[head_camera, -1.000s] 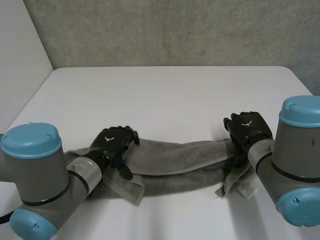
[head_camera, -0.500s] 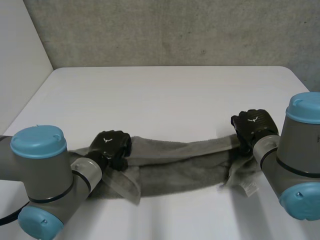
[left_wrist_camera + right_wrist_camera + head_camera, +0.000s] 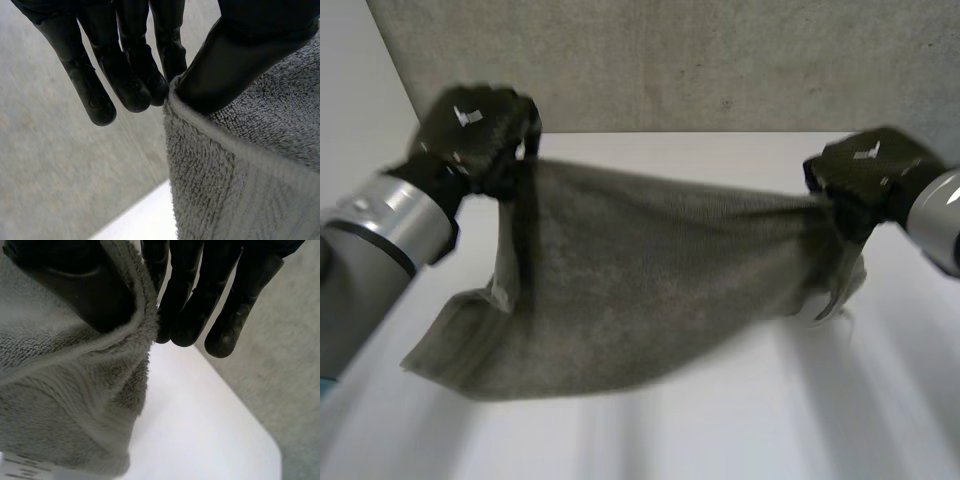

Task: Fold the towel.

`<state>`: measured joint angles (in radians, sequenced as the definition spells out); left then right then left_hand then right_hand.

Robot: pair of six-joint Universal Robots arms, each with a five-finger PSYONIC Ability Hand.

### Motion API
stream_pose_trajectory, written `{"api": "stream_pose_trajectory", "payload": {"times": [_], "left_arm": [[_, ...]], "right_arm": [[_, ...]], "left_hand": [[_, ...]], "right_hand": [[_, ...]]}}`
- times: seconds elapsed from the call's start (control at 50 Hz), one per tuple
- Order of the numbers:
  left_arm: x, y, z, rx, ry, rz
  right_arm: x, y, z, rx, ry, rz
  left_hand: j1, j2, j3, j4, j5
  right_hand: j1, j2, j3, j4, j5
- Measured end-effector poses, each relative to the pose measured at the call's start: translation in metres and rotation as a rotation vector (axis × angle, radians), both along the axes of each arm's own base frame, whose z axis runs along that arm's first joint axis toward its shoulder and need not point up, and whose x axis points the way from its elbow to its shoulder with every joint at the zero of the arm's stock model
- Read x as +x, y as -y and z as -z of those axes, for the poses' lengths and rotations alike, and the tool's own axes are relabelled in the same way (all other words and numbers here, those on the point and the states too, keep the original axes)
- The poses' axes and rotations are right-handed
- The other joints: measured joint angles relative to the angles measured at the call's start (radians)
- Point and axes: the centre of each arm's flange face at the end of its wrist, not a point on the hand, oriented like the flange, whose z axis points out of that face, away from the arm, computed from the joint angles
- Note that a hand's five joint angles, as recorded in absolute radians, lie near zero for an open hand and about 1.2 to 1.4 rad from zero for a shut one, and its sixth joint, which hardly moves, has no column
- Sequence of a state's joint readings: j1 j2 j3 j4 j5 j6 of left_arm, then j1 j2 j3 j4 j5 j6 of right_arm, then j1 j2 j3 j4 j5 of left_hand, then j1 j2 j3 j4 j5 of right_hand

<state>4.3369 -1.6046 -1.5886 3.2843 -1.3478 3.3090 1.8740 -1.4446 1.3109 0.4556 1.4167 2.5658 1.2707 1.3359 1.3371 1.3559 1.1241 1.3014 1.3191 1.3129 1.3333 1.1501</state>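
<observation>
Grey terry towel point(image 3: 650, 270) hangs spread betw. both hands above the white table point(image 3: 720, 430), top edge sagging slightly midway. Left hand point(image 3: 470, 125) is up high, back of hand to the head camera, forearm slanting down and out of view. It pinches a top corner: thumb point(image 3: 235, 65) presses the hem against the fingers point(image 3: 127, 85), which point roughly level. Right hand point(image 3: 865, 170) sits a bit lower w/ the same grip: thumb point(image 3: 75, 285) in front of the bunched cloth, fingers point(image 3: 195, 305) behind, cloth nipped betw. them. Below the right fingers a white label point(image 3: 20, 471) shows, text unreadable. Can't tell whether the towel's bottom edge touches the table. Folds under the right hand hide that corner's shape.
</observation>
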Motion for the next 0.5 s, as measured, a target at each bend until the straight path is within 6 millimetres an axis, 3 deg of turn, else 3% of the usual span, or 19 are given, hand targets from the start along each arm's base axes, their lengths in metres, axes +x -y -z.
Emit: {"api": "stream_pose_trajectory", "payload": {"times": [0.06,0.12,0.22,0.26,0.34,0.42,0.46,0.5], "left_arm": [[0.006,0.003,-0.015,-0.010,0.000,0.006],[0.011,0.013,-0.014,0.022,0.015,0.014],[0.011,0.043,0.012,0.103,0.054,0.017],[0.008,0.064,0.029,0.134,0.079,0.013],[0.001,0.099,0.033,0.098,0.089,0.012],[-0.011,0.131,0.003,-0.060,0.057,0.016],[-0.018,0.144,-0.027,-0.189,0.021,0.017],[-0.023,0.147,-0.058,-0.312,-0.024,0.021]], "right_arm": [[0.000,-0.004,-0.019,-0.022,-0.029,-0.022],[0.003,0.000,-0.023,-0.019,-0.078,-0.041],[0.014,0.017,-0.006,0.011,-0.153,-0.065],[0.026,0.033,0.006,0.010,-0.183,-0.067],[0.048,0.063,0.013,-0.065,-0.175,-0.040],[0.073,0.095,0.005,-0.224,-0.104,0.009],[0.086,0.110,-0.007,-0.338,-0.041,0.038],[0.094,0.117,-0.031,-0.473,0.042,0.060]], "left_hand": [[0.000,0.000,0.000,0.000,0.000],[0.000,0.003,0.004,0.000,0.000],[0.000,0.010,0.008,0.000,0.000],[0.000,0.011,0.009,0.000,0.000],[0.003,0.011,0.009,0.004,0.000],[0.004,0.011,0.009,0.004,0.005],[0.004,0.011,0.009,0.004,0.013],[0.008,0.011,0.009,0.004,0.014]], "right_hand": [[0.000,0.000,0.000,0.000,0.000],[0.000,0.000,0.000,0.000,0.008],[0.000,0.000,0.008,0.000,0.008],[0.000,0.000,0.009,0.000,0.012],[0.000,0.000,0.010,0.000,0.013],[0.000,0.003,0.010,0.000,0.013],[0.005,0.003,0.010,0.000,0.013],[0.008,0.003,0.010,0.000,0.013]]}}
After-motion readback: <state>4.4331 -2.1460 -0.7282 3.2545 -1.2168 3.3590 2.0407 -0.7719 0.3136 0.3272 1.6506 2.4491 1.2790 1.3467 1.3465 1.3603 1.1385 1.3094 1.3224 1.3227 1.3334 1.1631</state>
